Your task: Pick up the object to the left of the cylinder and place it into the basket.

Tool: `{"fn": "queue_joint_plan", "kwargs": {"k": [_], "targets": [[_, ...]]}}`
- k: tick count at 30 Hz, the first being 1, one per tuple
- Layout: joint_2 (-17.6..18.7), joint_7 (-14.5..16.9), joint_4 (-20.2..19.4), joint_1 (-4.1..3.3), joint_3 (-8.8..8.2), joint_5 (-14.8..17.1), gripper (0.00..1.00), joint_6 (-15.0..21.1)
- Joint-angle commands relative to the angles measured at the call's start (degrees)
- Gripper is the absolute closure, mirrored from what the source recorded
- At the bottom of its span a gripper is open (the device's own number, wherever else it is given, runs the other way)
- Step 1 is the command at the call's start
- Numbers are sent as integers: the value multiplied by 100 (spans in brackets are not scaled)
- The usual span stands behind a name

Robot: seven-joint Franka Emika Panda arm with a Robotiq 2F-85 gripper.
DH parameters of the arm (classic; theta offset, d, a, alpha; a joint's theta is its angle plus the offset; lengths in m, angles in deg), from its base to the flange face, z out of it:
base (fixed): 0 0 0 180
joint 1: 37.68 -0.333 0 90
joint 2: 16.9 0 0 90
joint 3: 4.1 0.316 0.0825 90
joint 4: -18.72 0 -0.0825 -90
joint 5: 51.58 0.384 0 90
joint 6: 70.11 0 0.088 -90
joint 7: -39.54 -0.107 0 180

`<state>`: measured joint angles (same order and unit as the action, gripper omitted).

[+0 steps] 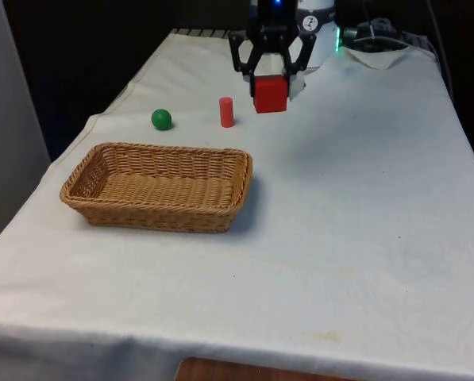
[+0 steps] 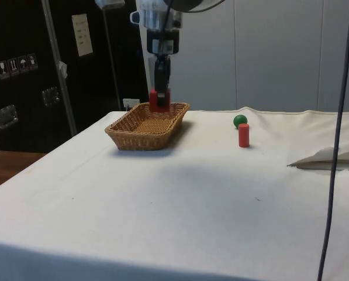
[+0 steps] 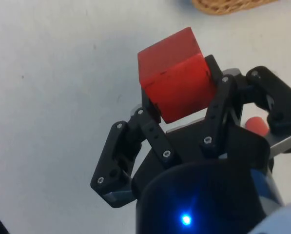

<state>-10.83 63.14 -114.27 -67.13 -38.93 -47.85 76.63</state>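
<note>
The end effector [image 1: 270,79] was clenched on a red cube [image 1: 270,94] and held it above the tabletop [image 1: 364,198], in the upper middle of the front view. In the wrist view the cube [image 3: 177,80] sat firmly between the two black fingers [image 3: 150,129]. The red cylinder [image 1: 226,112] stood upright on the cloth, just to the front view's left of the lifted cube, and the green ball [image 1: 161,119] lay further to the left. The wicker basket [image 1: 86,178] rested in the left middle of that frame, nearer to the camera, with nothing inside it. In the side view the cube [image 2: 154,100] hung in front of the basket's far rim, but it was not lowered into it. I judge that the picking was done, and the carrying over the basket and the release were left.
</note>
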Motion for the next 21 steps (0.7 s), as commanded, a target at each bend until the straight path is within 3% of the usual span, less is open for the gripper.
{"fn": "queue_joint_plan", "kwargs": {"k": [1, 9, 10, 11, 16, 17, 18, 19, 21], "targets": [[52, 46, 57, 6, -17, 40, 98, -17], [464, 504, 539, 109, -97, 493, 98, -160], [481, 435, 521, 63, -138, 424, 98, -86], [516, 544, 590, 120, -109, 533, 98, -166], [825, 825, 911, 172, -218, 796, 98, -235], [871, 871, 957, 178, -235, 842, 98, -246], [854, 773, 905, 120, -269, 756, 98, -178], [917, 911, 1003, 183, -258, 882, 98, -246], [1071, 1060, 1134, 218, -304, 1037, 98, -264]]}}
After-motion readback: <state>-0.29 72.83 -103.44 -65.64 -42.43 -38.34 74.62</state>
